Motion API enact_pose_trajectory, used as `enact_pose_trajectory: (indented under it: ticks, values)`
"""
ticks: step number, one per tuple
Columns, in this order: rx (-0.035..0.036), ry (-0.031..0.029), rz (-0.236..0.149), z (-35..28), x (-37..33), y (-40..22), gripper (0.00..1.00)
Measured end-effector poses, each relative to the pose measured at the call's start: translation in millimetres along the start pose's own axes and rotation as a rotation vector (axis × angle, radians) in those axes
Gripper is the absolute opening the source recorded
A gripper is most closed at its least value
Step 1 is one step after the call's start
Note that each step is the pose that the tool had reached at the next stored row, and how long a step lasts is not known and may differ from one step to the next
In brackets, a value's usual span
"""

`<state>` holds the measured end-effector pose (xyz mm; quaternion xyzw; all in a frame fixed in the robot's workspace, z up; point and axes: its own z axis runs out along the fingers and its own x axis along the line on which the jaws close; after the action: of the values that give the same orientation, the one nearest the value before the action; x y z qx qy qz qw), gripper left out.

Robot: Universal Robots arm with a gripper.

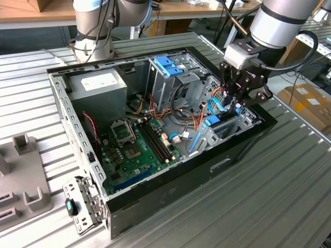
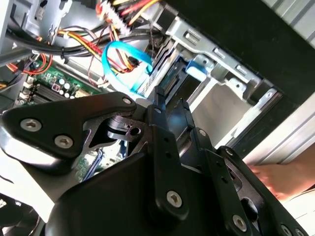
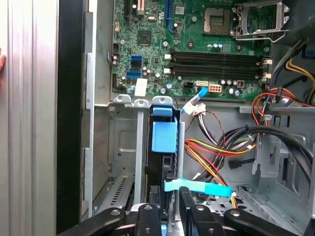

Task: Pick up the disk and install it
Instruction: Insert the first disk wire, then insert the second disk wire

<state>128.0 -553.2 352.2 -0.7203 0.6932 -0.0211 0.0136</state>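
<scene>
Counter [image 1: 289, 170]: ribbed bare metal, matt grey. Computer case [image 1: 170, 191]: matt black outside, dull grey sheet metal inside. Motherboard [image 3: 157, 29]: green, faint sheen. Disk [image 3: 163, 136]: smooth light-blue plastic rails. Hand [image 1: 233, 107]: matt black.

Black gripper [image 1: 234, 106], disk [image 3: 163, 136] railed in light blue, green motherboard [image 1: 132, 150], black case [image 1: 170, 191], ribbed silver table [image 1: 258, 206]

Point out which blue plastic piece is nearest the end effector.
The blue-railed disk just below the end effector; the other blue bracket sits far off atop the drive cage.
</scene>
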Motion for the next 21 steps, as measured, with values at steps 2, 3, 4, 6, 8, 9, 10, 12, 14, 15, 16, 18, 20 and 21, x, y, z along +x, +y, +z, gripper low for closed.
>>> enact_pose_trajectory:
  ticks: [2,3,4,6,8,9,10,12,14,15,16,18,20,21]
  values:
    - [-0.0039,0.0000,0.001,0.3,0.2,-5.2,0.30]
    - [-0.0058,-0.0002,0.001,0.5,0.2,-7.3,0.30]
    - [-0.0099,-0.0002,0.003,0.6,0.4,-10.9,0.30]
    - [-0.0131,-0.0002,0.005,0.7,0.4,-13.0,0.30]
    - [-0.0132,-0.0002,0.005,0.7,0.5,-13.0,0.30]
    - [-0.0181,-0.0004,0.004,0.8,0.5,-13.2,0.30]
    - [-0.0351,-0.0009,0.004,0.9,0.5,-13.6,0.30]
    - [-0.0367,-0.0011,0.005,0.9,0.5,-13.5,0.30]
    - [-0.0376,-0.0011,0.004,0.9,0.4,-13.6,0.30]
    - [-0.0377,-0.0010,0.005,0.9,0.4,-13.6,0.30]
    - [-0.0378,-0.0009,0.010,0.8,0.4,-13.6,0.30]
    - [-0.0378,-0.0008,0.013,0.9,0.5,-13.6,0.30]
    - [-0.0378,-0.0007,0.015,0.9,0.5,-13.6,0.30]
    - [-0.0379,-0.0008,0.015,0.9,0.5,-13.6,0.30]
